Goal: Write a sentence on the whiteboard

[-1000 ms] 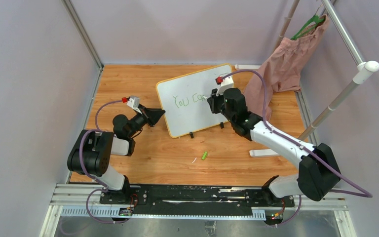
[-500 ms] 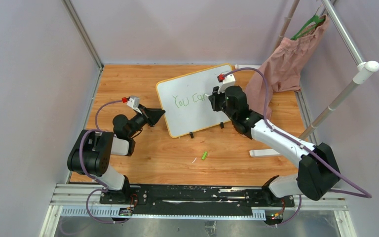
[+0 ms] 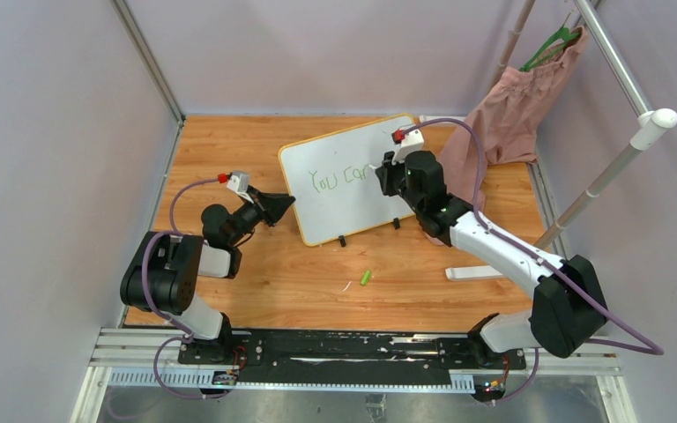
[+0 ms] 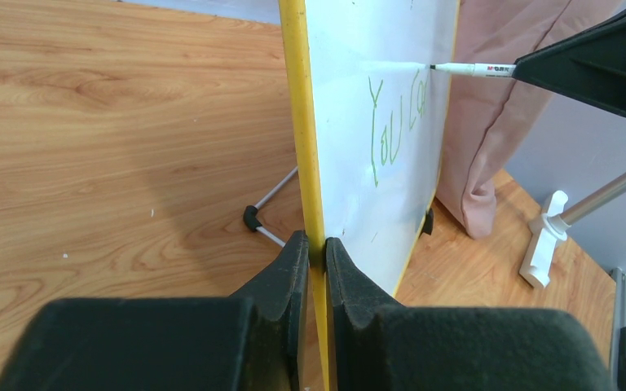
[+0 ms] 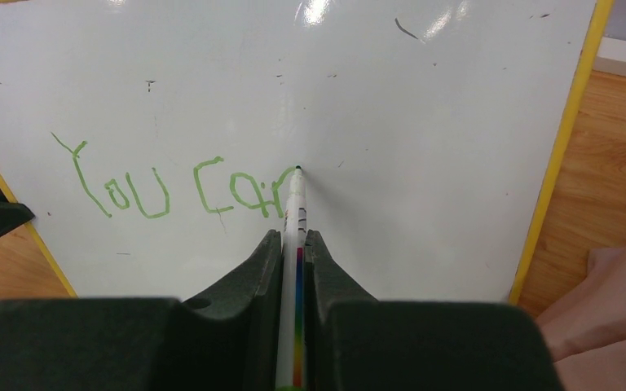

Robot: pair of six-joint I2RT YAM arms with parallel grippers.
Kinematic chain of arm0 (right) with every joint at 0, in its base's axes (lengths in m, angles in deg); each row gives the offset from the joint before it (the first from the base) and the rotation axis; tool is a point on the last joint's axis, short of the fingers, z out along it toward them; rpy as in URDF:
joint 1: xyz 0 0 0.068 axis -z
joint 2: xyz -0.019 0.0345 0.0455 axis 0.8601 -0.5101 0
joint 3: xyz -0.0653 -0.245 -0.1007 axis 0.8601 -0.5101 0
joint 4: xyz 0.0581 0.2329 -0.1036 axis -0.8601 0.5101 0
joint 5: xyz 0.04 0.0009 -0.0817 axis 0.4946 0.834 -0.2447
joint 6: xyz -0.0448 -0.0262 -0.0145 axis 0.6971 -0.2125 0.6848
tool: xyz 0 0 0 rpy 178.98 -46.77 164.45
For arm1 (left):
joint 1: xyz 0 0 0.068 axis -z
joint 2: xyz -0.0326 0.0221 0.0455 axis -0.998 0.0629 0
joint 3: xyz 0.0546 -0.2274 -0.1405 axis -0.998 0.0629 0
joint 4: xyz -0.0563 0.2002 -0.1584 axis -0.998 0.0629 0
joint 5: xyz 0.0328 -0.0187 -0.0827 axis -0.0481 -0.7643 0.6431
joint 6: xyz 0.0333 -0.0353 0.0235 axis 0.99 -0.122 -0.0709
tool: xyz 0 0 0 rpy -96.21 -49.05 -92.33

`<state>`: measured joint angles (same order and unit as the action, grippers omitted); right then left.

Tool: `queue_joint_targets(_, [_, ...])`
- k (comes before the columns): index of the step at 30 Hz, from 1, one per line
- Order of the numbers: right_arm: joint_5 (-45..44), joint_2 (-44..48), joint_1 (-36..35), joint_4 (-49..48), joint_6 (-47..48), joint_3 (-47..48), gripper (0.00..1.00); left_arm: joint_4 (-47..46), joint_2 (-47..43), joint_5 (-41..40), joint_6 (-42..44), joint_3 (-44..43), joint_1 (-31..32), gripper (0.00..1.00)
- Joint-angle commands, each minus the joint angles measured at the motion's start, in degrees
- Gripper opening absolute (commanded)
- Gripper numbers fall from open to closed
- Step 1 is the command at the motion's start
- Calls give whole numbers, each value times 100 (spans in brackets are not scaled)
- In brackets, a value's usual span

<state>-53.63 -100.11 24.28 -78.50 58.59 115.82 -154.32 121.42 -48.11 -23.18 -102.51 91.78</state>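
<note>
Right pincer [image 5: 293, 238]: closed on a marker [image 5: 297, 204], the barrel clamped between both fingers. The marker tip is pressed against the whiteboard [image 5: 424, 122] at the right end of the green sentence [image 5: 171, 189]. So far "You ca" is legible, followed by one partly formed letter.

Left pincer [image 4: 310, 242]: closed on the board's yellow rim at its left edge, one finger on each face.

The board is seen standing on small black feet, leaning back, at the far middle of the wooden worktop [image 3: 229, 141], between the two arms. A small green cap [image 3: 365, 278] is noted lying on the worktop nearer the arm bases, well apart from the board. A pink cloth [image 3: 511, 115] hangs at the far right, just beside the board's right edge.
</note>
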Motion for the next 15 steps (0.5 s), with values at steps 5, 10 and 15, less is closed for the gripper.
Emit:
queue_joint_targets(5, [-172, 122, 120, 64, -53, -161, 0, 191, -65, -45, 281, -50, 46, 0])
queue_joint_targets(10, [-169, 220, 121, 32, -77, -330, 0, 191, -62, -45, 272, -59, 47, 0])
queue_joint_targets(15, [-120, 313, 114, -6, -81, -471, 0, 191, -59, -45, 272, -59, 43, 0])
